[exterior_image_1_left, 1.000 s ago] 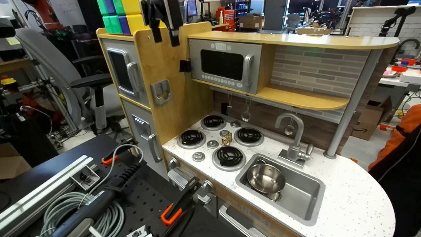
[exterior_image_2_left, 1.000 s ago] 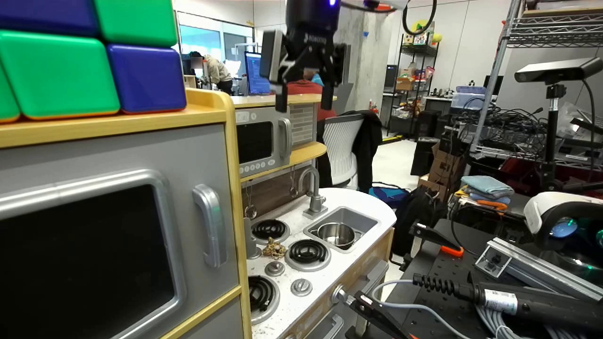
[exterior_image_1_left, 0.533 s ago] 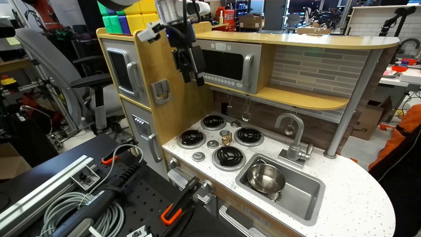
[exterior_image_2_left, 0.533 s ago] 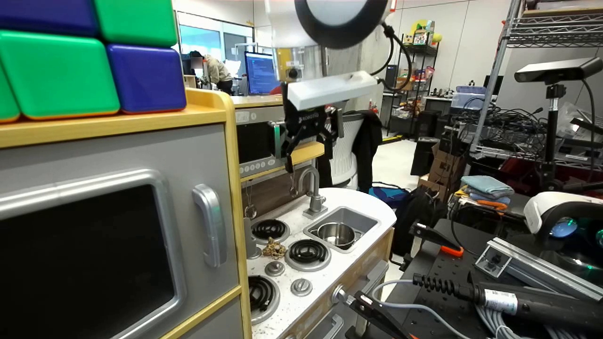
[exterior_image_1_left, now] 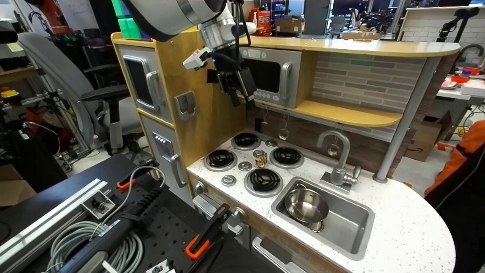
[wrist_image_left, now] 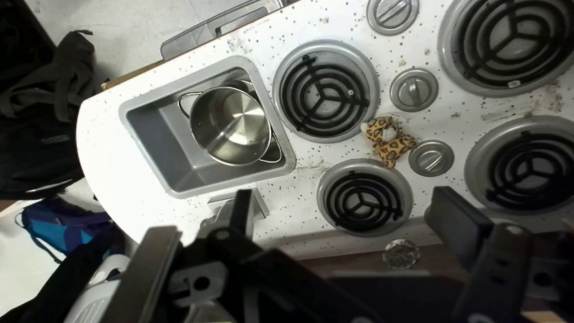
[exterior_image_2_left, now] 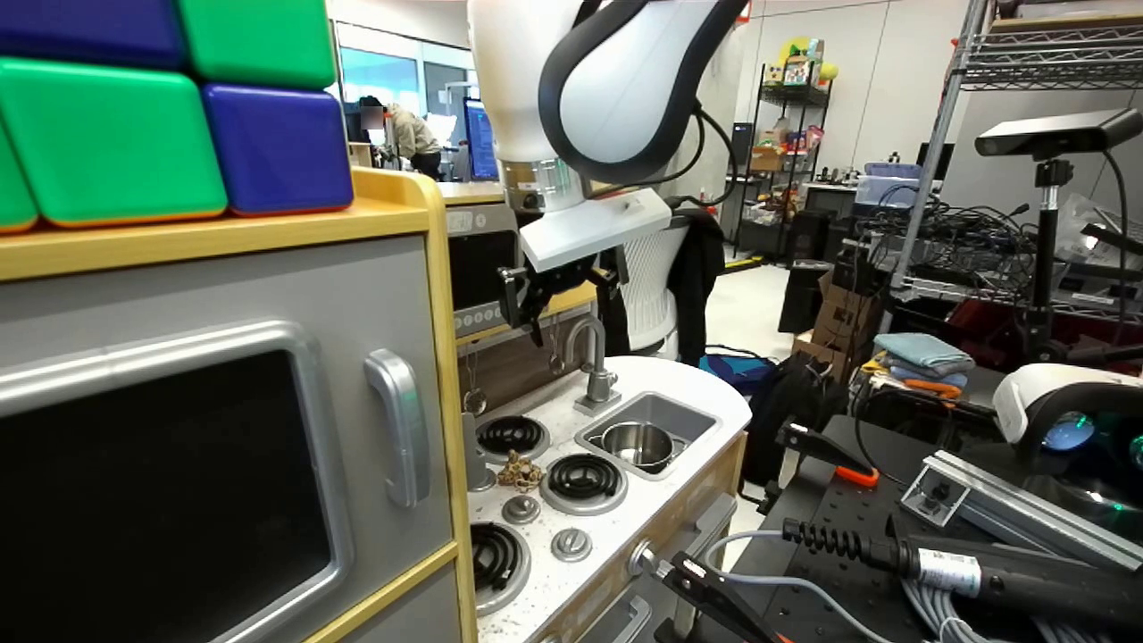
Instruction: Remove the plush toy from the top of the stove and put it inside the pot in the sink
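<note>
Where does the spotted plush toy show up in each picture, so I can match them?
In an exterior view: plush toy slightly right of centre, below the middle.
In an exterior view: plush toy slightly left of centre, in the lower half.
In the wrist view: plush toy right of centre, near middle height.
Shared landmark: the pot in the sink, visible in all three.

Cluttered room, brightly lit. Pale floor [exterior_image_2_left: 750, 299], a yellow strip [exterior_image_2_left: 744, 264] on it. White wall [exterior_image_2_left: 871, 121] behind a wire rack [exterior_image_2_left: 1054, 62]. Bluish window [exterior_image_2_left: 382, 73], far back. Grey chair [exterior_image_1_left: 61, 79] near a dark table [exterior_image_1_left: 101, 170]; white chair [exterior_image_2_left: 652, 290], black cloth [exterior_image_2_left: 693, 286] over its back. Far off: red cabinet [exterior_image_1_left: 264, 23] beside a box [exterior_image_1_left: 290, 25]; white tiling [exterior_image_1_left: 420, 32].
</note>
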Motion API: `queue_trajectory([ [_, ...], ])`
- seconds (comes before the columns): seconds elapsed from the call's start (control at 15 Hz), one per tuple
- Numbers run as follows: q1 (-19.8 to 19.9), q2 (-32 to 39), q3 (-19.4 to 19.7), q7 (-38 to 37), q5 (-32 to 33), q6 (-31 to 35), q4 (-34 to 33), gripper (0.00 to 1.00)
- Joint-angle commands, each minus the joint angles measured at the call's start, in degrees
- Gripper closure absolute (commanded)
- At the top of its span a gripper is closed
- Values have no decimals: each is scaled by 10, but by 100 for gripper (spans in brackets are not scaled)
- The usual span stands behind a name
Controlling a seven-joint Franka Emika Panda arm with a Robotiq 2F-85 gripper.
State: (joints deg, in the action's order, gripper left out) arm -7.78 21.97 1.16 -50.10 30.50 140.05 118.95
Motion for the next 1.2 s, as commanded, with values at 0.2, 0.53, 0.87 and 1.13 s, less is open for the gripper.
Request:
queue_trajectory([
  [0.2, -8, 35, 8, 8, -49, 22, -25, 0],
  [0.53, -39, 135, 55, -33, -40, 188, -45, 0],
  [0.87, -147, 265, 183, -39, -36, 285, -94, 0],
  [1.13, -214, 361, 252, -28, -79, 331, -141, 0],
])
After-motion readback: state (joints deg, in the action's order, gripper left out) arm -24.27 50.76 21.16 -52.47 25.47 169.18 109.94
